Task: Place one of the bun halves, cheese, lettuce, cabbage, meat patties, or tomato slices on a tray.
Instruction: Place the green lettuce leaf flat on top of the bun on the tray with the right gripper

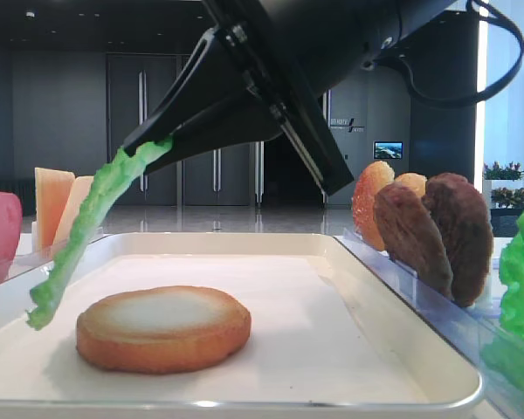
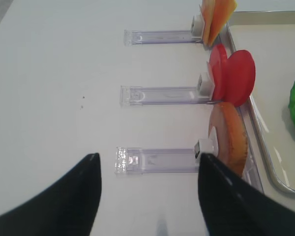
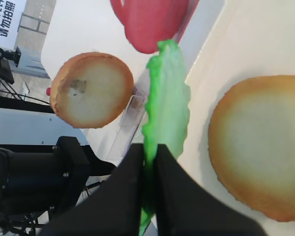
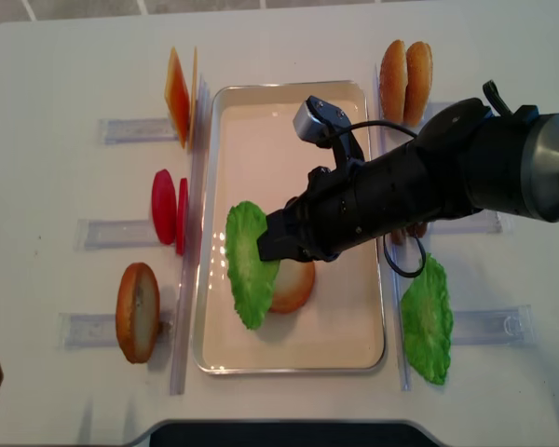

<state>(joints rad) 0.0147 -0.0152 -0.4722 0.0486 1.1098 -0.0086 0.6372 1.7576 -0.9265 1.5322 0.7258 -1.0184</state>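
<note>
Holding the lettuce (image 1: 87, 229) by one edge, the right gripper (image 3: 148, 160) had its jaws pressed together on the leaf, so the claw was narrow and the leaf hung down from it above the tray (image 4: 345, 349). In the high exterior view the leaf drooped at an angle, and its lower tip was at the left of the flat bun half (image 1: 163, 327) that lay on the tray floor; whether the tip touched the tray could not be told. From above, the leaf covered the left part of that bun disc and reached toward the left rim of the tray.

The left gripper (image 2: 147, 196) was over the bare table, near the clear racks (image 2: 157, 160), and its fingers stood wide apart with nothing between them.

As a judgement, the task was well advanced but not finished. One bun half was already on the tray, and the lettuce was brought over it, yet it was not released. What remained was to lower the leaf, open the jaws and take the arm away. The cheese (image 4: 177, 96), tomato slices (image 4: 165, 207) and meat patties (image 1: 450, 231) stood in their racks.
</note>
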